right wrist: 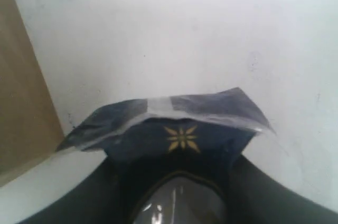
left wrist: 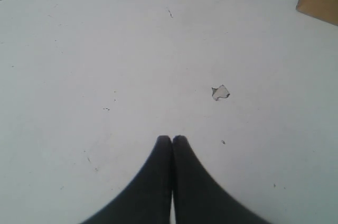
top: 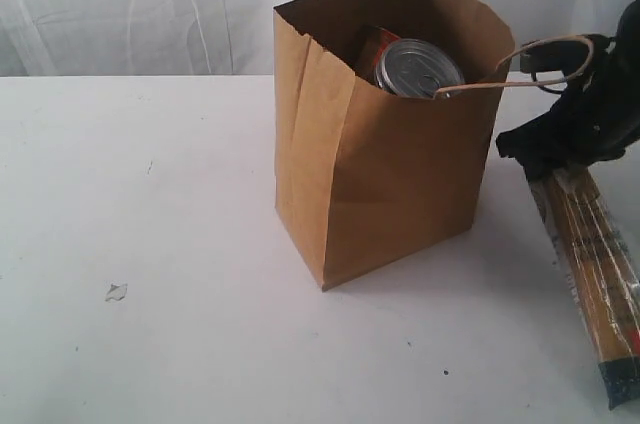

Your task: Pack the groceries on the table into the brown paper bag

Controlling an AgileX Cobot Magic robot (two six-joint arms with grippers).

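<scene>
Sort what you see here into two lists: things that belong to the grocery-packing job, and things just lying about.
Belongs to the job:
- brown paper bag
- silver pull-tab can, already inside the bag
- spaghetti packet, outside the bag
- table

Just lying about:
- small white scrap on the table
- white curtain behind

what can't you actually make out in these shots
- Exterior view: what sits under the silver pull-tab can, hidden by the wall of the brown paper bag.
- Exterior view: the spaghetti packet, lower end partly cut off by the frame edge.
- Right wrist view: whether the right pincer touches the packet, dark on dark.
</scene>
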